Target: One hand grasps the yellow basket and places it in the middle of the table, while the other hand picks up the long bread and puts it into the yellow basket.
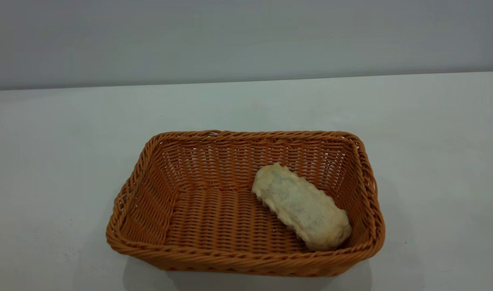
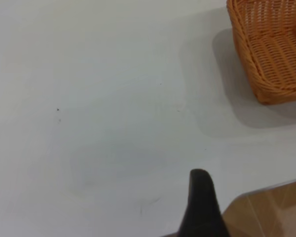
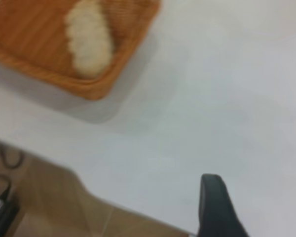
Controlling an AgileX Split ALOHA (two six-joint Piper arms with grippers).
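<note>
Currently: yellow basket [image 1: 246,258] mid-counter toward the near edge; long bread [image 1: 302,207] inside, pale side up.
Exterior: bread lies slantwise in the basket's right half; no arm shown. Left wrist: left gripper [image 2: 201,207] over bare counter [image 2: 98,98], one finger visible, opening cannot tell. Right wrist: right gripper [image 3: 216,207] likewise, holding nothing. Judged complete; retreat clear of the rim.

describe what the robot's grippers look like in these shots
Little shows. The left gripper appears only as one dark, matte black finger with a rounded tip; the right gripper shows a similar dark grey-black rounded finger. No markings or arm links are visible.
</note>
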